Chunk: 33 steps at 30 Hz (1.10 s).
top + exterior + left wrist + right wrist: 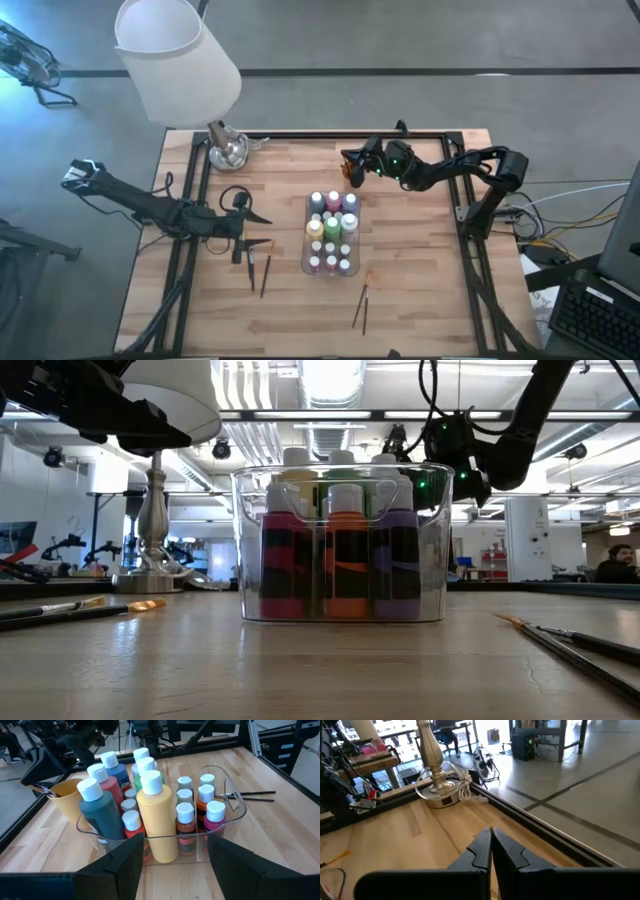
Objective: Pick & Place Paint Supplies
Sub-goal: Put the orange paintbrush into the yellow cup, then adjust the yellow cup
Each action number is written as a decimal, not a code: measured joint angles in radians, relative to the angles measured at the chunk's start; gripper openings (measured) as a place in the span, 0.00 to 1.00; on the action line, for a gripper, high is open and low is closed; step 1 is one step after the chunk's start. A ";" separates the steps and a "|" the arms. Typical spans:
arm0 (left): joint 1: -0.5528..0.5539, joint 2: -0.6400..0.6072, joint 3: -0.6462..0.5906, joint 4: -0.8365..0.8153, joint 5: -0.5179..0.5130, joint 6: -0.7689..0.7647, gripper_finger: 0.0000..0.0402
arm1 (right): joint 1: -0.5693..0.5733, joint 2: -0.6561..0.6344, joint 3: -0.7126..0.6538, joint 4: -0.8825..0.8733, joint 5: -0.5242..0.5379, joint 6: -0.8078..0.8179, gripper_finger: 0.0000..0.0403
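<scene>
Left gripper (pixel 258 230) hovers well above the table with fingers (pixel 117 862) spread apart, nothing between them. Straight ahead of it, close: the clear tray (pixel 235 802) packed with paint bottles (pixel 155 815). Nearest its fingers are a tall yellow bottle, a dark teal one (pixel 102 812) and small brown and pink ones; blue, red and green stand farther back. An orange cup (pixel 67 800) stands just beside the tray's far corner, with a brush in it.

From above, the tray (pixel 305 250) is mid-table, bottles (pixel 332 232) upright in rows, white caps up. Two brushes (pixel 259 270) lie on the wood just below the left gripper, apart from the tray. Two more brushes (pixel 361 306) lie on the tray's other side, toward the front edge; they show beyond the tray in the left wrist view (pixel 252 795).

Right gripper (pixel 348 170) hovers well back from the tray, toward the lamp (pixel 228 150), fingers (pixel 482 851) pressed together, holding the brush in the orange cup. Lamp base (pixel 437 795) is ahead of it, by the table's rear rail.

Low view: tray (pixel 250 550) centre, bottles (pixel 345 560) inside, brushes (pixel 585 645) flat on the table to either side.
</scene>
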<state>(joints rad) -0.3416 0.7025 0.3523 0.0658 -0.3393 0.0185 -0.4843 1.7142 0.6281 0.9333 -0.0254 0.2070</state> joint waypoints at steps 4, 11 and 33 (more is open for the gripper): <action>0.000 0.000 0.000 0.000 0.000 0.000 0.55 | 0.000 0.000 0.000 -0.002 -0.001 0.000 0.02; 0.000 0.000 0.000 0.000 0.000 0.000 0.55 | 0.000 -0.001 0.000 -0.005 -0.003 0.002 0.13; 0.000 0.000 0.000 0.000 0.000 0.000 0.55 | 0.013 -0.591 0.004 -0.962 0.002 -0.081 0.33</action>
<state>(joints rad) -0.3420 0.7026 0.3524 0.0659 -0.3392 0.0182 -0.4708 1.1235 0.6323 -0.0286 -0.0232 0.1256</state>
